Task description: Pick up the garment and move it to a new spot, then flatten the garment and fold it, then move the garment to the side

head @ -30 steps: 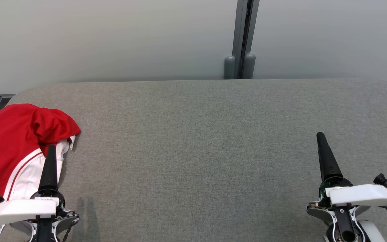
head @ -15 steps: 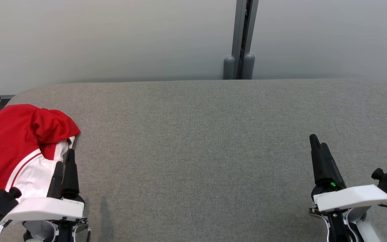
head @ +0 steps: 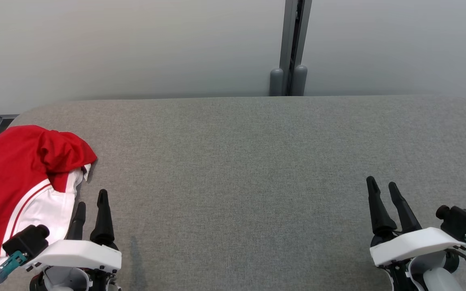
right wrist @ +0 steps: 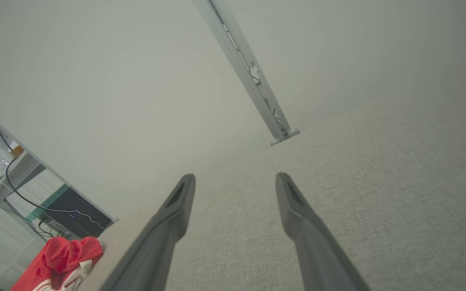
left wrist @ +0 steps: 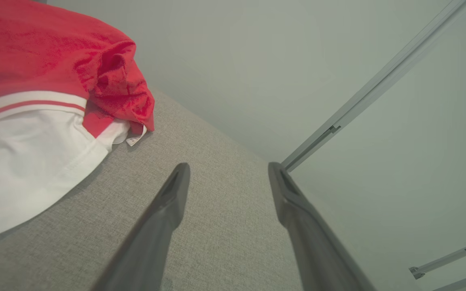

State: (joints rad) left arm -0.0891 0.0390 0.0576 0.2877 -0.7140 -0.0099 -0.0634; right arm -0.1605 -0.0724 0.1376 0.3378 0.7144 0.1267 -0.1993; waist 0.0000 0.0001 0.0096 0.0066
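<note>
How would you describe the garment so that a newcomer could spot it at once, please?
Start from the wide grey padded surface before the pale wall. At its left end, just left of the left pincer, lies a crumpled garment. It is bright red with a white panel and a thin red stripe, against plain grey.

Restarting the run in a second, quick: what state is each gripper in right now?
Left gripper: open, holding nothing, beside the garment.
Right gripper: open, holding nothing.

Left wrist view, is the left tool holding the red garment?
No, the left tool stands open over the grey surface, with the garment lying apart beside it.
</note>
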